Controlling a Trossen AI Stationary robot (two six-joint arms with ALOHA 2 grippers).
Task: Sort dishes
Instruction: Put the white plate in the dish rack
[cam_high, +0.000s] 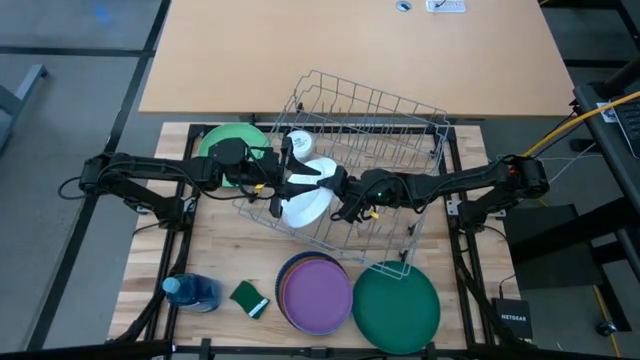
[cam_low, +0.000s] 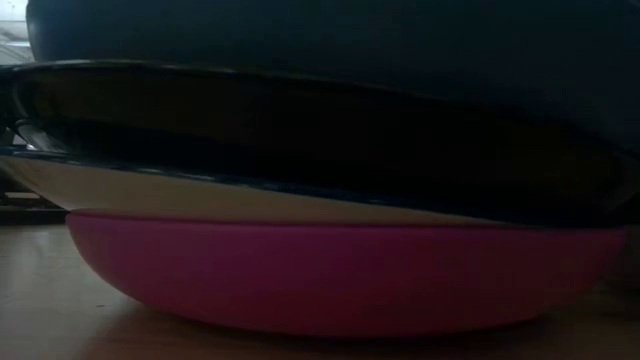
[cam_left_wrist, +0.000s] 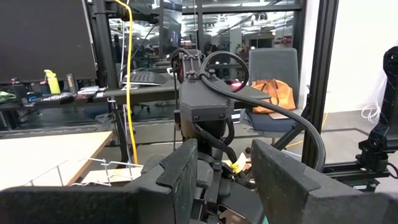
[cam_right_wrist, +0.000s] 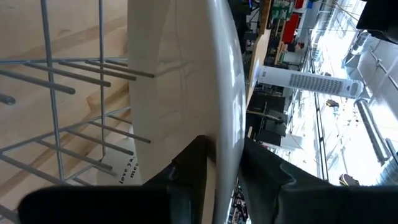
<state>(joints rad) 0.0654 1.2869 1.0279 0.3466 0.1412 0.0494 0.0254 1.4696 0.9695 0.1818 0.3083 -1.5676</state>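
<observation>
While the purple plates (cam_high: 315, 292) and dark green plate (cam_high: 396, 307) sit at the table's near edge beside a sponge (cam_high: 249, 298) and bottle (cam_high: 190, 292), the right gripper (cam_high: 340, 190) pinches a white plate (cam_high: 305, 203) inside the tilted wire rack (cam_high: 372, 130). The left gripper (cam_high: 283, 170), jaws spread, hovers alongside; a light green plate (cam_high: 222, 140) lies behind it.

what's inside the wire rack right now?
Inside the wire dish rack: a white plate on edge, pinched by the right gripper at its rim. The left gripper reaches in beside it. Both arms cover that corner, so anything under them stays unseen.
</observation>
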